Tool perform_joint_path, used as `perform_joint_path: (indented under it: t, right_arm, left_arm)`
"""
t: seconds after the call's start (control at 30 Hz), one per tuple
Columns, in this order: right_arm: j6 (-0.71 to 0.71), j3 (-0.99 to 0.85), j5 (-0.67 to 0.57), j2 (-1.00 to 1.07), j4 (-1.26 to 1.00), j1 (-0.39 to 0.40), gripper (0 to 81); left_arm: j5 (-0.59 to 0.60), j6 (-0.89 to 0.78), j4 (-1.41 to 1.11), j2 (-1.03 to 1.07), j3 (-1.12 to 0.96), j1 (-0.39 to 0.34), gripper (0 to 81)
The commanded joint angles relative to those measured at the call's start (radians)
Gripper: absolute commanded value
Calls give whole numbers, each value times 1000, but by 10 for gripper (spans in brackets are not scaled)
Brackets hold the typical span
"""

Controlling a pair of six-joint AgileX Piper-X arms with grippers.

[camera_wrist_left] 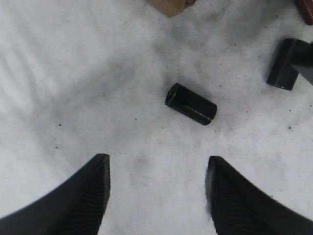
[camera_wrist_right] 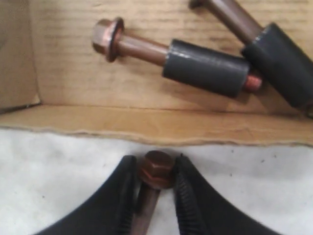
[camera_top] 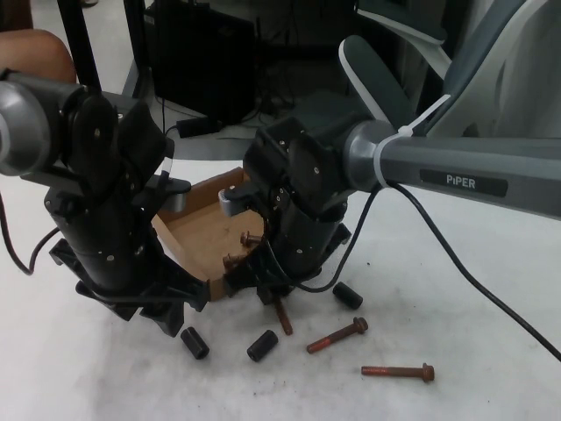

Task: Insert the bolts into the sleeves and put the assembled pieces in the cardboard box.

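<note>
My left gripper [camera_wrist_left: 157, 196] hangs open just above the white bench, with a black sleeve [camera_wrist_left: 190, 104] lying ahead of its fingers [camera_wrist_left: 95, 196]. In the high view this arm stands on the left, over the sleeve [camera_top: 195, 342]. My right gripper [camera_wrist_right: 155, 172] is shut on a rusty bolt [camera_wrist_right: 146, 205], head towards the cardboard box [camera_wrist_right: 146, 122]. Two assembled pieces [camera_wrist_right: 195, 66] [camera_wrist_right: 279, 54] lie inside the box. The held bolt [camera_top: 282, 316] points down at the bench beside the box [camera_top: 188, 237].
Two more loose sleeves [camera_top: 262, 345] [camera_top: 347, 296] and two loose bolts [camera_top: 337, 336] [camera_top: 399, 372] lie on the bench in front of the box. Another sleeve [camera_wrist_left: 286, 71] is near the left gripper's side. Cables trail over the bench on the right.
</note>
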Motion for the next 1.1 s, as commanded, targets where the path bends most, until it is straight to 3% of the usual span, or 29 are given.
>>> perform_joint_path:
  t: [0.0,0.2,0.27,0.33,0.43,0.47,0.67,0.9,1.07]
  right_arm:
    - [-115,6,6,35,37,-4,2]
    - [-130,6,8,35,45,-4,8]
    - [-115,6,5,35,45,-4,82]
    - [-88,6,-1,35,45,-4,233]
    - [-25,6,9,35,50,-4,585]
    - [-6,6,19,35,55,-4,608]
    - [1,6,30,35,143,-4,386]
    - [84,6,30,35,167,-4,451]
    - [109,6,30,35,198,-4,450]
  left_arm:
    - [0,1,5,-17,-2,2,549]
    - [0,1,-1,-17,-2,2,549]
    - [0,1,-1,-17,-2,2,549]
    - [0,1,-1,-17,-2,2,549]
    - [0,1,-1,-17,-2,2,549]
    - [0,1,-1,-17,-2,2,549]
    - [0,1,-1,-17,-2,2,549]
    - [0,1,-1,-17,-2,2,549]
    - [0,1,-1,-17,-2,2,549]
